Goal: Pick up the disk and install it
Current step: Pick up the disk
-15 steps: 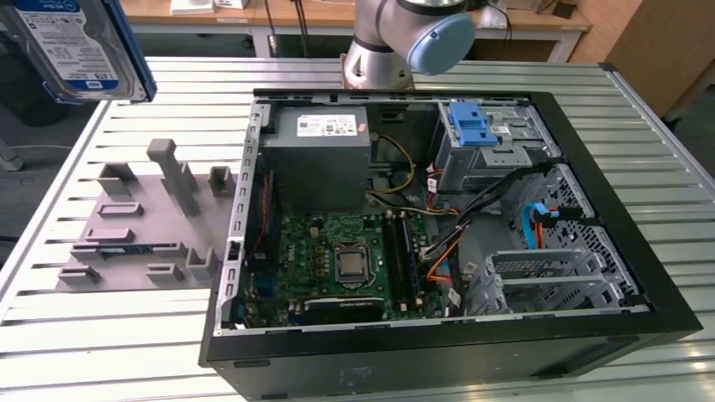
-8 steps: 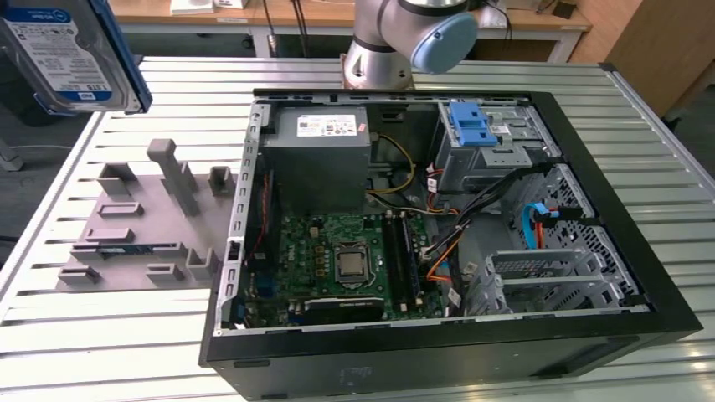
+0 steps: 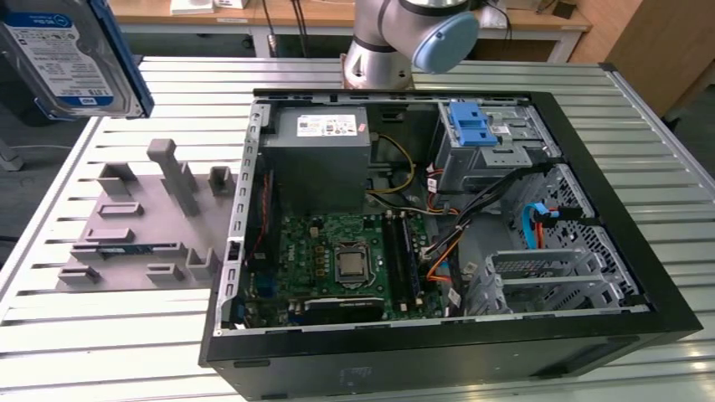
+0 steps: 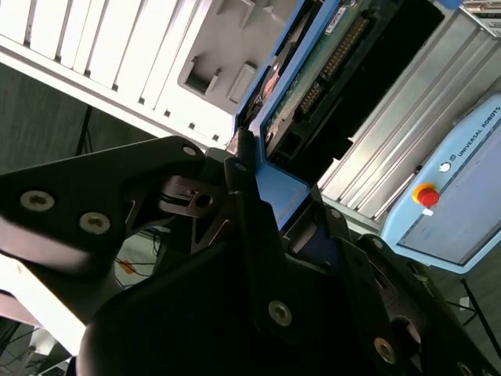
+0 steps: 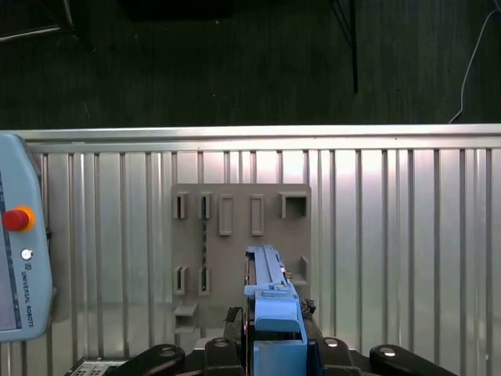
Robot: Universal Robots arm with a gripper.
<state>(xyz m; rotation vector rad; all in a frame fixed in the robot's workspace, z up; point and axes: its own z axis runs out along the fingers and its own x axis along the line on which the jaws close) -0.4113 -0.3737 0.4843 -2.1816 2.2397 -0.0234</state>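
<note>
Exterior view: bright, even; soft shadows by grey fixture (image 3: 134, 243) at 9 o'clock, case (image 3: 424, 356) interior dim. First wrist view: glare on table slats (image 5: 391, 235), floor (image 5: 235, 63) black. Second wrist view: gripper (image 4: 270, 184) dark, underexposed.

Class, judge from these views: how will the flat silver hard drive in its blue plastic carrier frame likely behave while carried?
The flat silver hard drive looks like a rigid metal slab, so probably stiff and heavy for its size. The fingers clamp its blue plastic frame, which might flex or slip slightly. Its exposed green circuit board suggests fragility.
</note>
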